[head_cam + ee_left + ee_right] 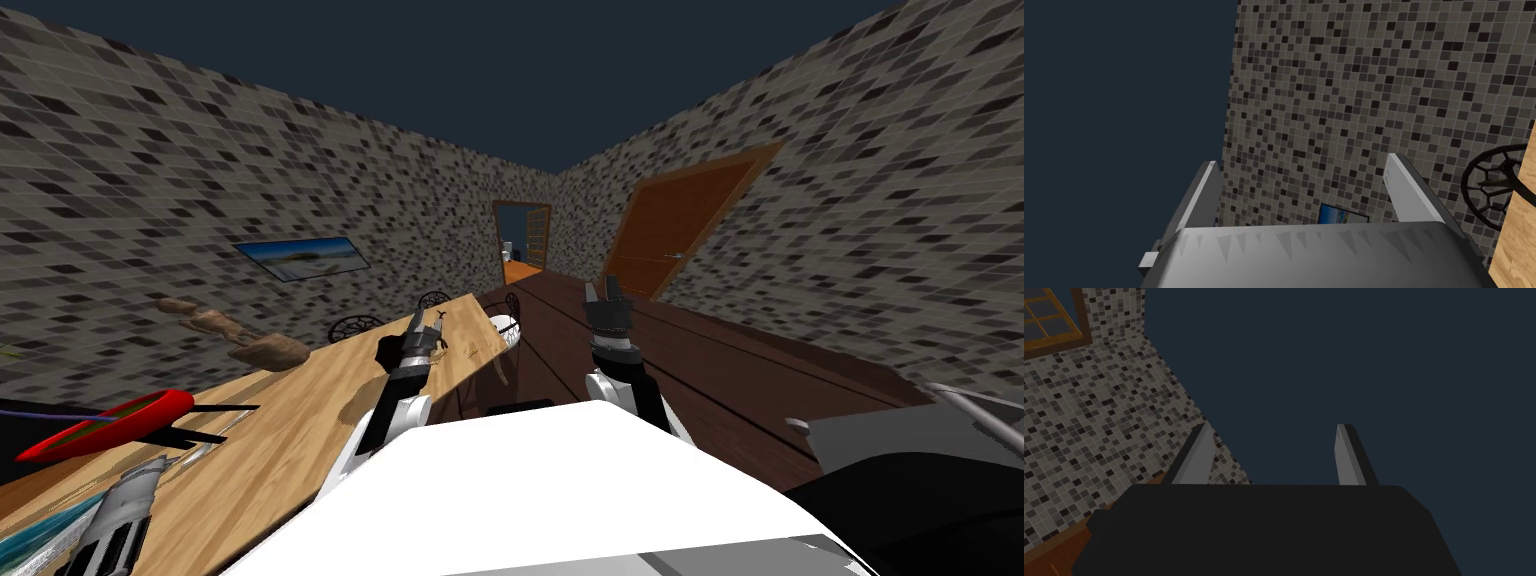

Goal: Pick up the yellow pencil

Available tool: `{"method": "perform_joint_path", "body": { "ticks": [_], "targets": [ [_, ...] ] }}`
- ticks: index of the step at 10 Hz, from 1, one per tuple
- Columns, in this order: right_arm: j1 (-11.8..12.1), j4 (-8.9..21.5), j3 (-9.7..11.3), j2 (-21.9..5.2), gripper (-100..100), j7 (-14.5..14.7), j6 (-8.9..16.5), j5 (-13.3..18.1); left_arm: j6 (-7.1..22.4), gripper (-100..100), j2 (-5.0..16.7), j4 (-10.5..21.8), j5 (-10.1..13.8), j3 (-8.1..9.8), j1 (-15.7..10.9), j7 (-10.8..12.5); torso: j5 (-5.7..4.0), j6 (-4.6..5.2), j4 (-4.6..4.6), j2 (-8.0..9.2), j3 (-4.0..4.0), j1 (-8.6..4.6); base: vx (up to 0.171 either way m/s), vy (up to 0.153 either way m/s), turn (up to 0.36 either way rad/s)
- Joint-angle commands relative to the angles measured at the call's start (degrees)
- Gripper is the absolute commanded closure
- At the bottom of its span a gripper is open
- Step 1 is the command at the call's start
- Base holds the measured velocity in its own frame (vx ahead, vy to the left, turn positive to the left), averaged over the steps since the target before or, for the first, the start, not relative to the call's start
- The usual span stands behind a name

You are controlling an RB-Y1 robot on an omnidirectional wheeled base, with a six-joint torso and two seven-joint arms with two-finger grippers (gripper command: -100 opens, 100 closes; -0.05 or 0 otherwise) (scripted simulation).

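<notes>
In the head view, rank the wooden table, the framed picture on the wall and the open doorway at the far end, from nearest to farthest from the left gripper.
1. wooden table: directly beneath the left gripper.
2. framed picture: off to the left, beyond the table.
3. open doorway: straight ahead, at the room's far end.

Red curved object (110,425) cut off by the head view's left edge, grey cylinder (118,520) cut off at its bottom corner, wire chair (355,327) half hidden behind the desk (300,420), wall picture (1344,215) partly masked by the body of the left claw (1301,160) in the left wrist view.
</notes>
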Motion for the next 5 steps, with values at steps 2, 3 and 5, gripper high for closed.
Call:
{"method": "perform_joint_path", "body": {
  "ticks": [2,3,5],
  "targets": [
    [0.00,0.00,0.00,0.00,0,0.00,0.00,0.00,4.26,-100,1.20,3.06,1.08,-0.11,-2.24,1.29,0.00,-0.02,0.00,0.00,0.00,0.00,-0.028,-0.012,-0.061],
    [0.00,0.00,0.00,0.00,0,0.00,0.00,0.00,4.65,-100,1.20,3.06,1.08,-0.11,-2.24,1.29,0.00,0.00,0.00,-0.01,0.00,-0.01,-0.023,-0.008,-0.040],
    [0.00,0.00,0.00,0.00,0,0.00,0.00,0.00,8.73,-100,3.08,6.76,3.03,0.29,-5.11,3.43,0.00,0.00,0.00,0.00,0.00,-0.02,-0.039,-0.022,-0.121]
  ]
}}
